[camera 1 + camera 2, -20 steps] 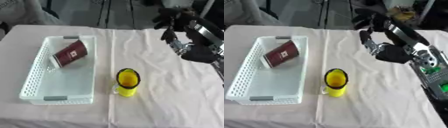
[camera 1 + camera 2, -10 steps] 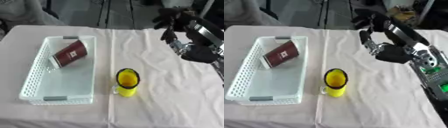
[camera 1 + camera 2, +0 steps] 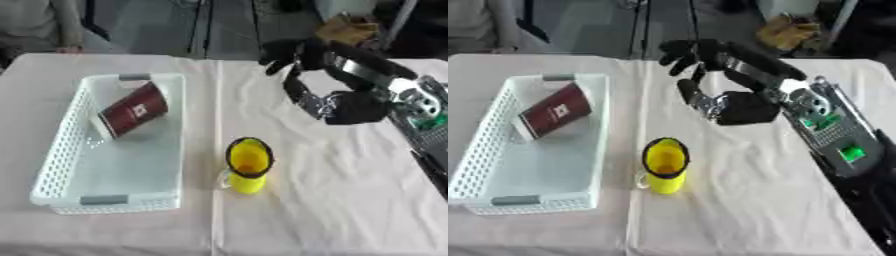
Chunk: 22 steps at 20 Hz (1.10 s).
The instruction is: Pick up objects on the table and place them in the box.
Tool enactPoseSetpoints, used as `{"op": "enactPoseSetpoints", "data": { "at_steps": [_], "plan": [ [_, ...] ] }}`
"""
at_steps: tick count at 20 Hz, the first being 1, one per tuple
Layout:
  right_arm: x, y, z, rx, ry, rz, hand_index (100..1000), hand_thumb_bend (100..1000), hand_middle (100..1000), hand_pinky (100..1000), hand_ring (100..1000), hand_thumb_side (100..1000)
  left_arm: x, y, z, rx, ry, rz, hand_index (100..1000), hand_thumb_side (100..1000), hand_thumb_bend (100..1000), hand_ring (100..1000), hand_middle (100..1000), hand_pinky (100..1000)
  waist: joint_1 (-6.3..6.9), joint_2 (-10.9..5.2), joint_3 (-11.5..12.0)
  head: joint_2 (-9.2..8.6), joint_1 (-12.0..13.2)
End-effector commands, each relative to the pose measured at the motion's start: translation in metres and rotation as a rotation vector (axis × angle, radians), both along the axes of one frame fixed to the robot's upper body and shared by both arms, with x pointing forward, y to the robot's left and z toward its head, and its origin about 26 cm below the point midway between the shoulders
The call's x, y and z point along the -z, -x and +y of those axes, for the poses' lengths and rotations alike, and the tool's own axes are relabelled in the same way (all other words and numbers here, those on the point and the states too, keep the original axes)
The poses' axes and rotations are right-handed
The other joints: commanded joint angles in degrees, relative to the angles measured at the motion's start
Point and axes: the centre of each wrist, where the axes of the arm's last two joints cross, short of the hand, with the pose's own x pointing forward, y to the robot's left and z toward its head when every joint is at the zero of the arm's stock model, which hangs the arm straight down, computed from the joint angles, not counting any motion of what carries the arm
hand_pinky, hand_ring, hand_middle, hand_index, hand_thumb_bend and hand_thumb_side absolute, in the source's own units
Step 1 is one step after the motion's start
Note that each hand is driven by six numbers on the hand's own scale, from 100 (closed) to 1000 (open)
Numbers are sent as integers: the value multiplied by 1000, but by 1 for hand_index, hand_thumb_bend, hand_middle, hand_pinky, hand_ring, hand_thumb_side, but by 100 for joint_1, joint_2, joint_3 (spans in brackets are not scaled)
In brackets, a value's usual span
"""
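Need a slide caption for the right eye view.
Right hand open above the table, yellow mug beside white basket holding a red cup.

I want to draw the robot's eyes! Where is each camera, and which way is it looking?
Left eye view: in the head, looking down at the table; the right hand enters from the right.
Right eye view: beside it, same downward look; more of the right arm shows.
Both share the white basket holding a dark red cup, and the yellow mug.
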Motion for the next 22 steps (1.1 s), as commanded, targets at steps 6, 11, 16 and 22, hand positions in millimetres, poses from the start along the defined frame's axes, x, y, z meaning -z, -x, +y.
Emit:
{"op": "enactPoseSetpoints", "data": {
  "at_steps": [6,11,16,22],
  "plan": [
    [28,-31,13,-27,328,6,985,100,913,1000,917,816,-8,2,-2,17,-17,-26,825,853,539,819,798,544,9,-83,70,-84,-180],
    [55,-45,15,-28,433,46,994,100,933,1000,932,875,-8,1,-2,21,-15,-26,825,854,540,818,798,544,14,-76,84,-119,-233],
    [69,-52,18,-40,459,64,1000,100,936,957,931,865,-8,1,-3,23,-14,-26,826,854,540,818,798,544,12,-72,93,-134,-257],
    [67,-53,25,-57,463,25,1000,100,951,926,943,810,-8,1,-3,24,-14,-25,825,854,541,817,798,544,11,-77,100,-148,-276]
  ]
}}
